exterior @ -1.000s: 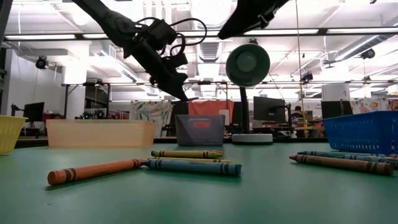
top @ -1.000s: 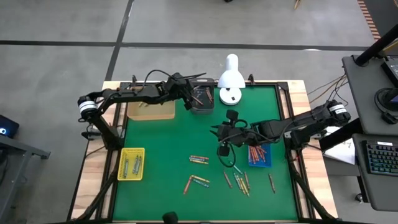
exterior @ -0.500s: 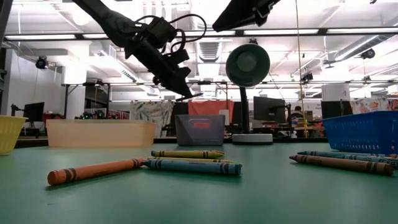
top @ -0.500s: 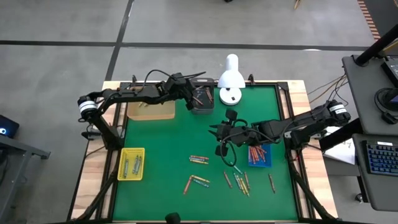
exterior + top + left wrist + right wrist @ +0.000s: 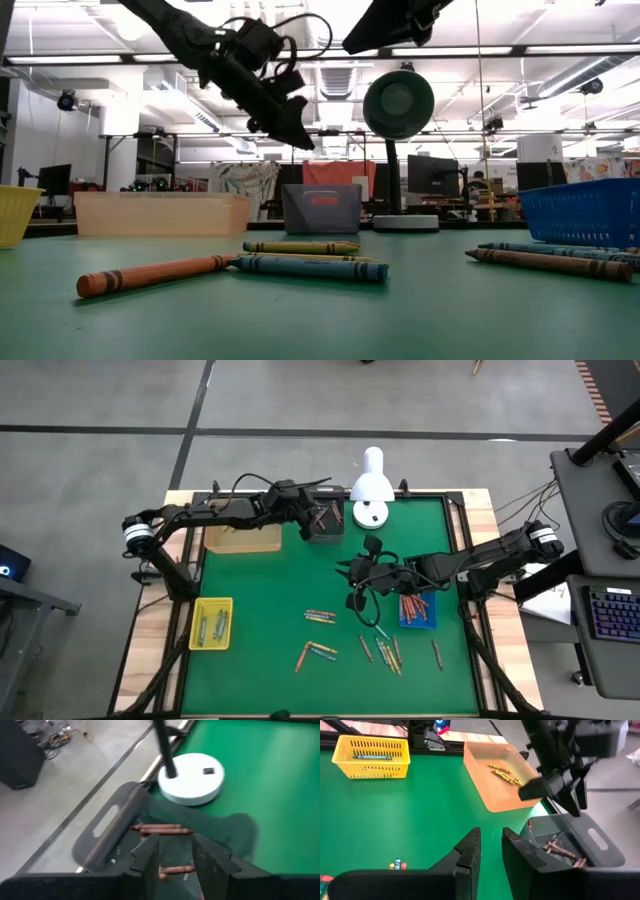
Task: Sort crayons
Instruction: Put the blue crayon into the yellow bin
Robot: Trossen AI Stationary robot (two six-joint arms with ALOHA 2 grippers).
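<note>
Left gripper (image 5: 174, 855) hangs over the grey tray (image 5: 325, 523) near the table's far edge, fingers apart; brown crayons (image 5: 162, 828) lie in it below.

open green centre, crowded edges

the table (image 5: 260, 590) is bare in the middle left. the grey tray (image 5: 325, 520), the lamp (image 5: 372, 488) and the left gripper (image 5: 305, 522) crowd the far edge; loose crayons (image 5: 320, 617) lie near the front.
</note>
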